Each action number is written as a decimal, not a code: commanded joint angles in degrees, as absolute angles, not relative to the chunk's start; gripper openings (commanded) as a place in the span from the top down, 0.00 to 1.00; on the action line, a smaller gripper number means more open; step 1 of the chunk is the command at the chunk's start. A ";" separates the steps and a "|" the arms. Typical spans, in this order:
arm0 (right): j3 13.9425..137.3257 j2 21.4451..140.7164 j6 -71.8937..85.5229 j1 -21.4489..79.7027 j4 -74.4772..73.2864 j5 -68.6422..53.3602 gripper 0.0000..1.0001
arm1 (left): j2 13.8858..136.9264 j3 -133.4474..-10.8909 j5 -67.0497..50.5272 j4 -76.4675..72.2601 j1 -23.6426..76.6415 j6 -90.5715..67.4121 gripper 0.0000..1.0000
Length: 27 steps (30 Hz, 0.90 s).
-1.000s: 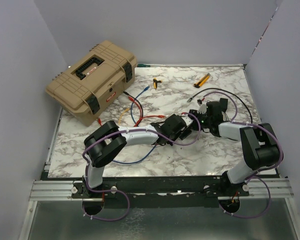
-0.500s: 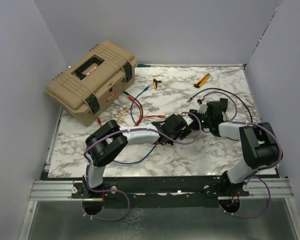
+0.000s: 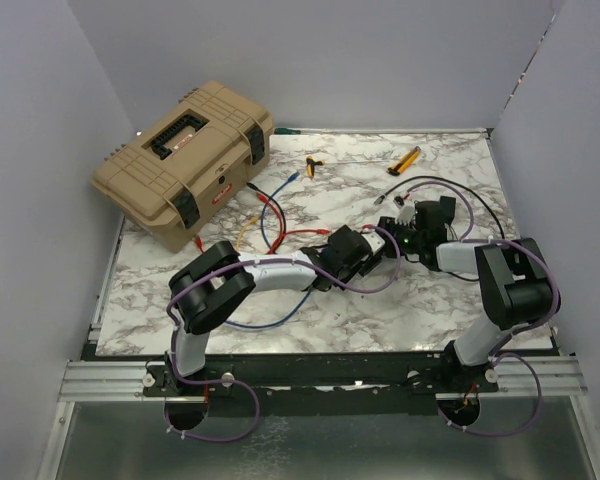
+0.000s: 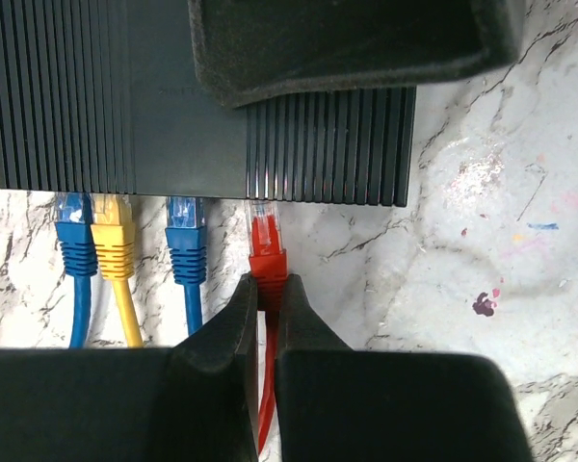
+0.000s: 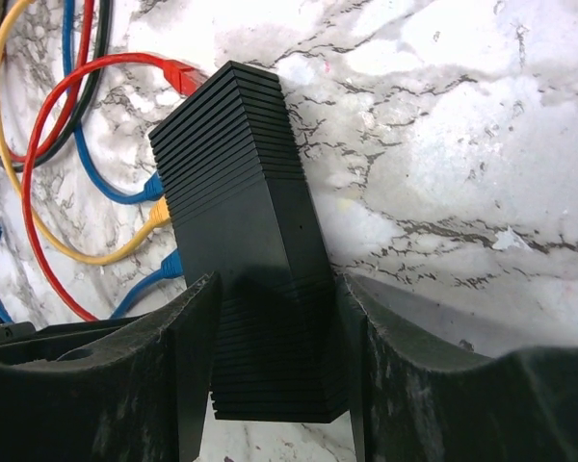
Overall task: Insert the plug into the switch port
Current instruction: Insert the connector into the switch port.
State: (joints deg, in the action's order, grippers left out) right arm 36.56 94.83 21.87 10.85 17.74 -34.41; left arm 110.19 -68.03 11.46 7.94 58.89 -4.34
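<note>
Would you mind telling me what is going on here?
The right gripper clamps the black switch on the table. The left gripper pinches a red plug, its clear tip at a port beside three seated cables. It sticks out further than they do, so it looks not fully in yet.

At one edge of the single black ribbed switch I count two blue plugs, one yellow plug and one red plug (four in all, the red pinched in my left fingers). At the far left corner of the table: one tan toolbox. By its far edge: two yellow-handled tools.
</note>
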 commanded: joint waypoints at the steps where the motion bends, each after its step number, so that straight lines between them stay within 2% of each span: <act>1: 36.77 98.42 22.54 12.12 15.83 -43.62 0.47 | 108.29 -66.33 10.56 -2.26 59.07 -0.32 1.00; 8: 37.47 99.98 22.33 12.64 16.06 -47.02 0.47 | 106.30 -61.66 11.13 -10.10 58.36 2.79 1.00; 15: 37.65 100.46 22.43 12.74 16.15 -47.94 0.48 | 105.97 -58.06 8.87 -15.49 56.84 -4.78 1.00; 27: 39.13 100.48 19.29 15.16 14.05 -48.98 0.49 | 105.66 -60.46 0.50 -9.19 54.26 -1.97 1.00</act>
